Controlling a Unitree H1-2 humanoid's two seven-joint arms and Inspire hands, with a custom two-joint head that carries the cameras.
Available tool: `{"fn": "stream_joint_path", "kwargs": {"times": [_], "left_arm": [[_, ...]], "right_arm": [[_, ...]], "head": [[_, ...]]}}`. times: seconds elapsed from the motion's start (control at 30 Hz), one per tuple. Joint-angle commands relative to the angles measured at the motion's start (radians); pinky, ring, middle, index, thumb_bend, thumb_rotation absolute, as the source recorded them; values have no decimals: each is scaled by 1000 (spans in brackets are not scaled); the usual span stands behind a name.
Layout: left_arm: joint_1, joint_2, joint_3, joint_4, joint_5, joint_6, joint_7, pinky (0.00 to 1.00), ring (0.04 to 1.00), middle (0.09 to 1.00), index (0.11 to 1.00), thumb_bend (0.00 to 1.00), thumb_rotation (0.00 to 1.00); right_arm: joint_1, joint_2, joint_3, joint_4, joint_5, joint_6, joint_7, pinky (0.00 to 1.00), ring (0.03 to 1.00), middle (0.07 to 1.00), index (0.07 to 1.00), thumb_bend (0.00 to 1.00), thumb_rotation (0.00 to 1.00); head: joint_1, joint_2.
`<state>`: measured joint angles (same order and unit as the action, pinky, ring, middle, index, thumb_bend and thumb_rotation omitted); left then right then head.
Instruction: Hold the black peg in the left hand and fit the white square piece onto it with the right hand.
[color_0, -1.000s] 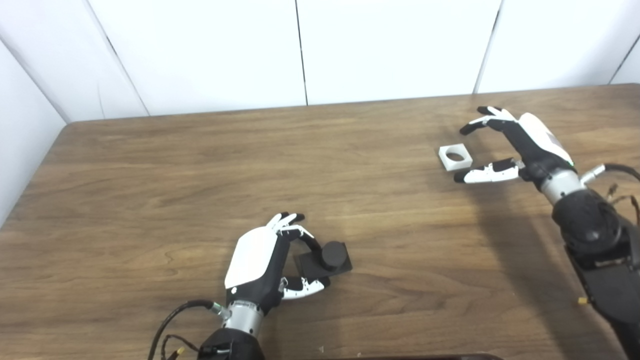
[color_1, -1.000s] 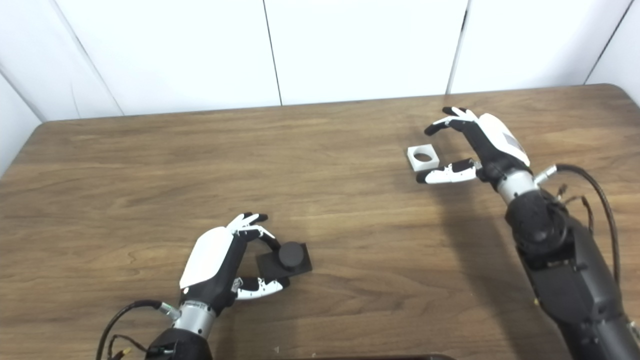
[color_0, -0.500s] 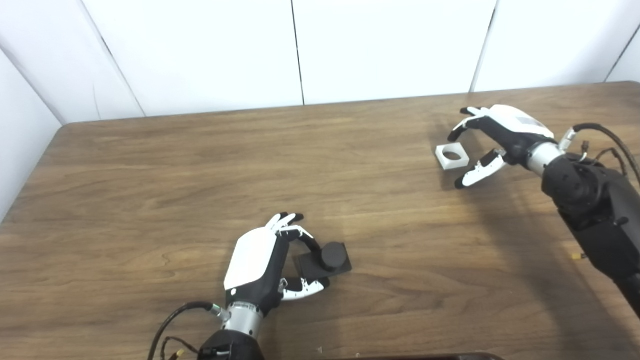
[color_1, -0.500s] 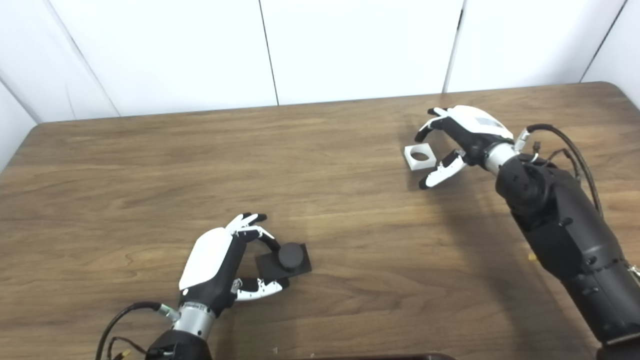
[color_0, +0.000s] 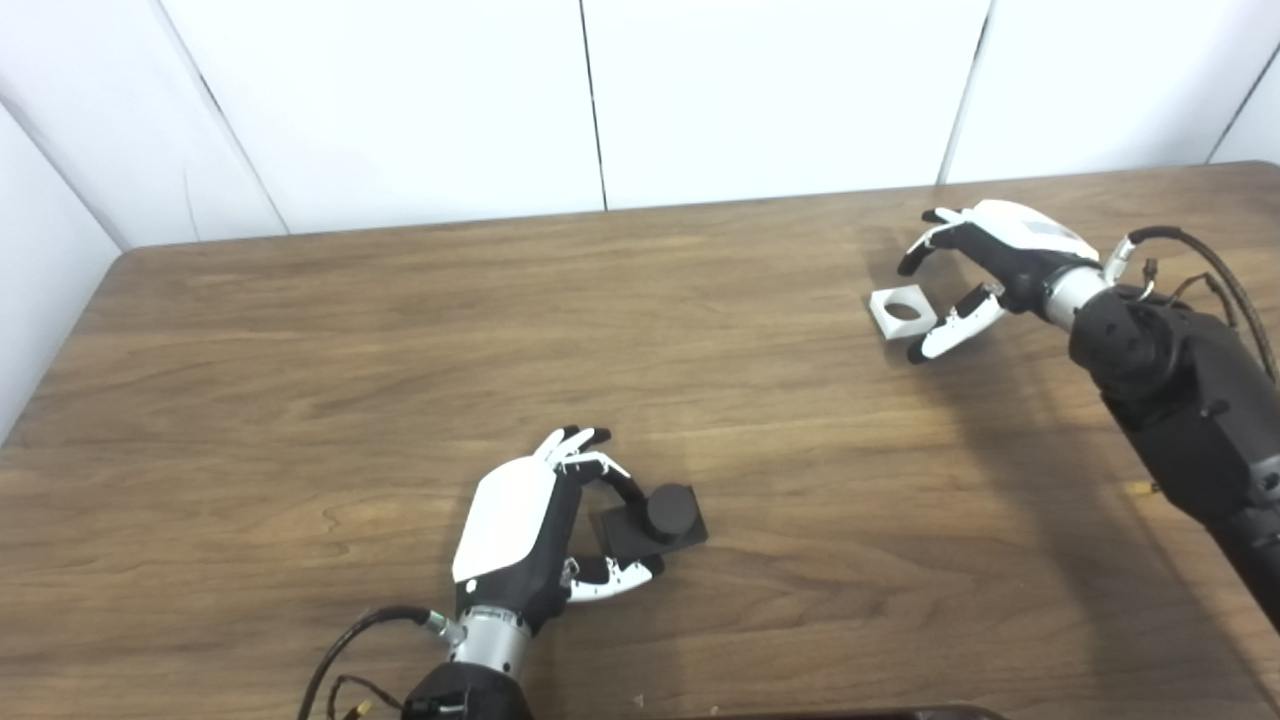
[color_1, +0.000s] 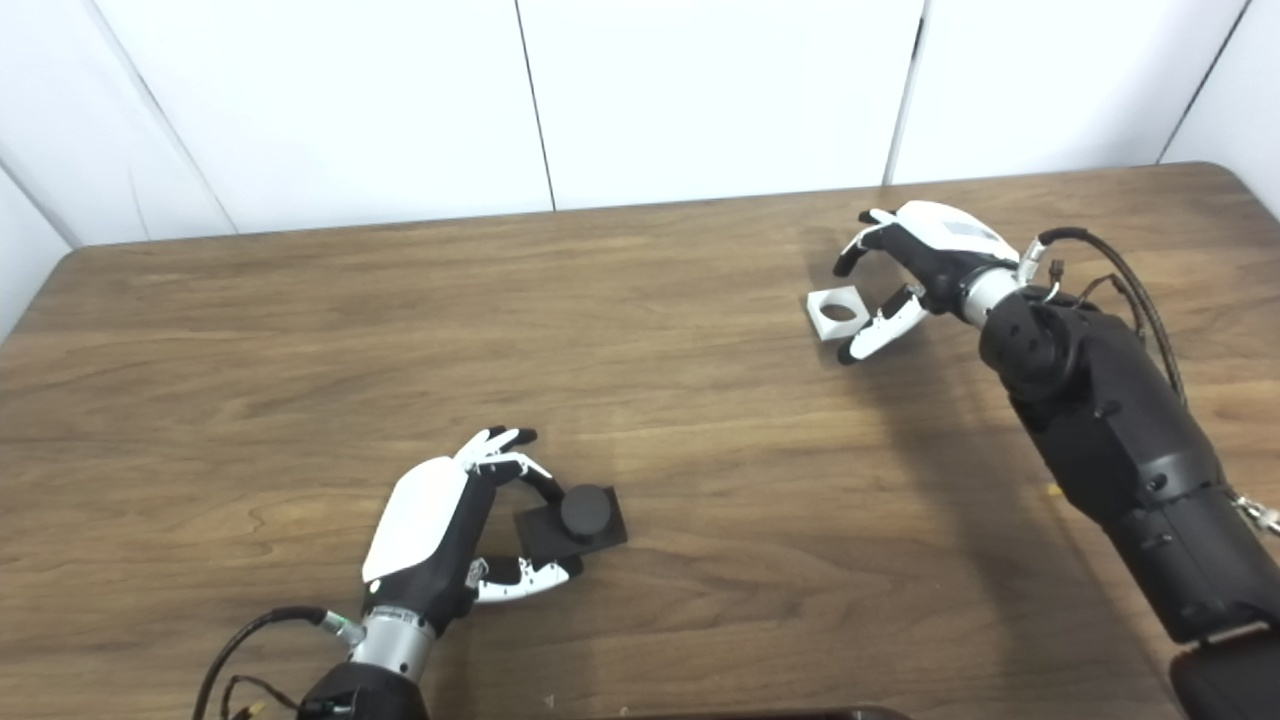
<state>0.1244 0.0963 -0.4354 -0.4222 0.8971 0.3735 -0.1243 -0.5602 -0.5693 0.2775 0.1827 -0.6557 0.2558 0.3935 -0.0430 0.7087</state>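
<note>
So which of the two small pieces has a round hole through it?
The white square piece by the right hand; the black peg carries a raised cylinder.

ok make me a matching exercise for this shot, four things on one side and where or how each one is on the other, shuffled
1. black peg
2. white square piece
3. left hand
4. right hand

a. lies flat at the far right of the table, hole up
b. open, fingers and thumb spread at the white piece
c. stands on its dark base near the front edge
d. curled around the dark base

Pairs: 1-c, 2-a, 3-d, 4-b
</note>
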Motion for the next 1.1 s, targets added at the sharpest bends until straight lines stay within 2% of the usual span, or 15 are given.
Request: {"fn": "stream_joint_path", "kwargs": {"times": [0.0,0.53,1.07], "left_arm": [[26,-26,-19,27,-7,-7,-17,833,941,883,495,503,70],[21,-32,-28,20,0,-2,-14,833,936,880,495,502,72],[21,-37,-31,13,3,6,-18,834,940,884,495,502,74]], "right_arm": [[-69,-3,-10,-4,-2,-32,-31,1000,1000,977,718,893,224],[-98,13,-7,109,6,-48,-48,1000,1000,966,725,869,207],[-105,20,26,117,6,-55,-24,999,1000,938,685,844,213]], "head": [[-1,1],[5,2],[9,10]]}}
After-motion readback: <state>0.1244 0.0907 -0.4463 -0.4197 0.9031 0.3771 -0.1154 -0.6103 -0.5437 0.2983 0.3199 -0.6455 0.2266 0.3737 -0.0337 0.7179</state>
